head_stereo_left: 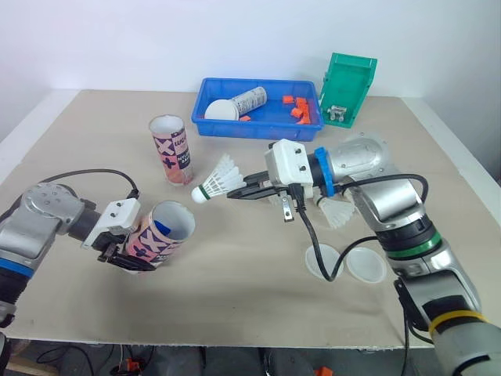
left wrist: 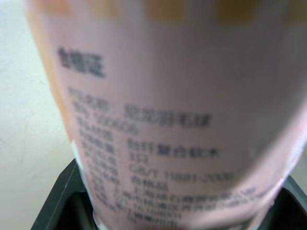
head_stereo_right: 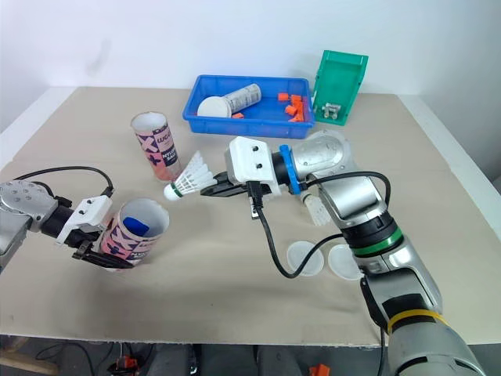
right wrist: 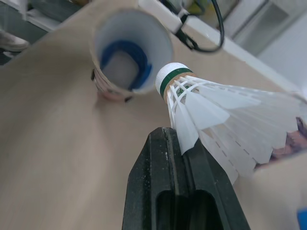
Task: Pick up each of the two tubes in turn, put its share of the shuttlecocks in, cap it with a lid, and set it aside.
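My left gripper is shut on a pink tube, tilted with its open mouth facing right; the same tube sits between that gripper's fingers in the left wrist view. My right gripper is shut on the feathers of a white shuttlecock, cork pointing left toward the mouth, a short gap away. The right wrist view looks past the shuttlecock into the tube, which has a blue ring inside. A second pink tube stands upright behind. Another shuttlecock lies by my right forearm.
Two white lids lie on the table at the front right. A blue tray at the back holds a lying tube, a white lid and small orange pieces. A green bin stands to its right.
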{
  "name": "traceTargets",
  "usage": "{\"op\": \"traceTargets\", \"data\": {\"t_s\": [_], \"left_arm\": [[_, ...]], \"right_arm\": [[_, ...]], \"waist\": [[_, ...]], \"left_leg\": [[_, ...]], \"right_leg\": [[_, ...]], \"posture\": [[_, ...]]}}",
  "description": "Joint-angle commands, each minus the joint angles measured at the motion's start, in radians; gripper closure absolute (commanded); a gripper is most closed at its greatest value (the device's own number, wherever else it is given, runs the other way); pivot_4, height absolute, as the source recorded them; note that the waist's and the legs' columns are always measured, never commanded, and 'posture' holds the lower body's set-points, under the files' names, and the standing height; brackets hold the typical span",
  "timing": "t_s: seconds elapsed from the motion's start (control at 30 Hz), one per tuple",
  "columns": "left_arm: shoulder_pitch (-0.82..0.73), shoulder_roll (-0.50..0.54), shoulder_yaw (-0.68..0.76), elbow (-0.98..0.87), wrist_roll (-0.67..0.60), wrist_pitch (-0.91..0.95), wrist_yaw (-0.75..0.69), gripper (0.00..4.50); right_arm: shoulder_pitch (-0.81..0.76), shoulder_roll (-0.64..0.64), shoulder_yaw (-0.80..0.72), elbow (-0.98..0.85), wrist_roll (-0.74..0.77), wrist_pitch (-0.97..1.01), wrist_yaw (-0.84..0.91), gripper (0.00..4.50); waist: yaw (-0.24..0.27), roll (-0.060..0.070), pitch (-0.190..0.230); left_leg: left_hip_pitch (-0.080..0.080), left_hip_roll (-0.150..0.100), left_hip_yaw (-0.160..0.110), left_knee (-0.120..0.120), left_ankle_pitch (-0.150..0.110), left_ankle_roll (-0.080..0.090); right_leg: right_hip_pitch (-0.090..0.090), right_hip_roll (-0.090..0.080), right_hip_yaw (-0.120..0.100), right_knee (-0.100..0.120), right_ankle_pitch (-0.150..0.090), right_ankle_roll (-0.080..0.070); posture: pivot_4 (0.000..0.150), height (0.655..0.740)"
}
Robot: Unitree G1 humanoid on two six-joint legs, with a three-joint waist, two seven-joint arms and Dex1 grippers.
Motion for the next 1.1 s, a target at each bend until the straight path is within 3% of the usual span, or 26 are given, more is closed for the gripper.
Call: {"op": "traceTargets", "data": {"t_s": [0.03,0.33,0.43,0.6,0.67,0.77,0.87,1.1], "left_arm": [[0.006,-0.015,-0.016,0.005,0.01,0.013,0.001,1.74],[-0.018,-0.031,-0.026,0.016,0.014,0.024,0.001,1.74],[-0.029,-0.037,-0.027,0.024,0.018,0.02,0.001,1.74],[-0.025,-0.041,-0.024,0.019,0.019,0.022,0.001,1.74],[-0.019,-0.041,-0.021,0.012,0.021,0.024,0.001,1.74],[-0.007,-0.045,-0.01,-0.003,0.024,0.027,0.001,1.74],[0.015,-0.041,0.007,-0.025,0.022,0.033,0.001,1.74],[0.08,-0.03,0.052,-0.059,0.025,0.036,0.001,1.74]], "right_arm": [[-0.039,0.017,0.003,-0.016,0.003,-0.038,0.054,4.43],[-0.096,0.1,0.062,0.068,-0.075,-0.09,0.088,4.43],[-0.13,0.145,0.106,0.109,-0.12,-0.073,0.081,3.66],[-0.153,0.168,0.034,0.073,0.01,0.043,0.137,1.22],[-0.163,0.162,-0.024,0.057,0.083,0.123,0.13,0.52],[-0.116,0.103,-0.123,0.007,0.171,0.214,0.114,0.52],[0.004,0.032,-0.192,-0.061,0.146,0.245,0.003,0.52],[0.466,0.007,-0.433,-0.451,0.17,0.548,-0.472,0.52]], "waist": [[0.001,0.0,0.0],[0.004,0.0,0.0],[0.004,0.001,0.0],[0.013,0.001,0.0],[0.016,0.001,0.0],[0.019,0.001,0.0],[0.022,-0.001,-0.001],[0.021,-0.001,-0.003]], "left_leg": [[0.0,0.0,0.0,0.0,0.0,0.0],[0.001,0.0,0.0,0.001,0.0,0.0],[0.001,0.0,0.0,0.001,0.0,0.0],[0.001,0.0,0.0,0.002,0.001,0.0],[0.0,0.0,0.0,0.002,0.001,0.0],[0.0,0.0,0.0,0.002,0.001,0.0],[0.0,0.0,0.0,0.001,0.001,0.0],[-0.001,0.0,-0.001,-0.002,-0.001,-0.002]], "right_leg": [[0.0,0.0,0.0,0.0,0.0,0.0],[0.0,0.0,0.0,0.002,0.001,0.0],[0.0,0.0,0.0,0.002,0.001,0.0],[0.0,0.0,0.0,0.003,0.001,0.0],[0.0,-0.001,0.0,0.003,0.001,0.0],[0.0,-0.001,0.0,0.003,0.001,0.0],[0.0,-0.001,-0.001,0.003,0.0,-0.001],[-0.002,0.0,-0.001,0.003,-0.003,-0.001]], "posture": [[0.15,0.7079],[0.15,0.7079],[0.15,0.7079],[0.15,0.7079],[0.15,0.7079],[0.15,0.7079],[0.15,0.7079],[0.15,0.7079]]}}
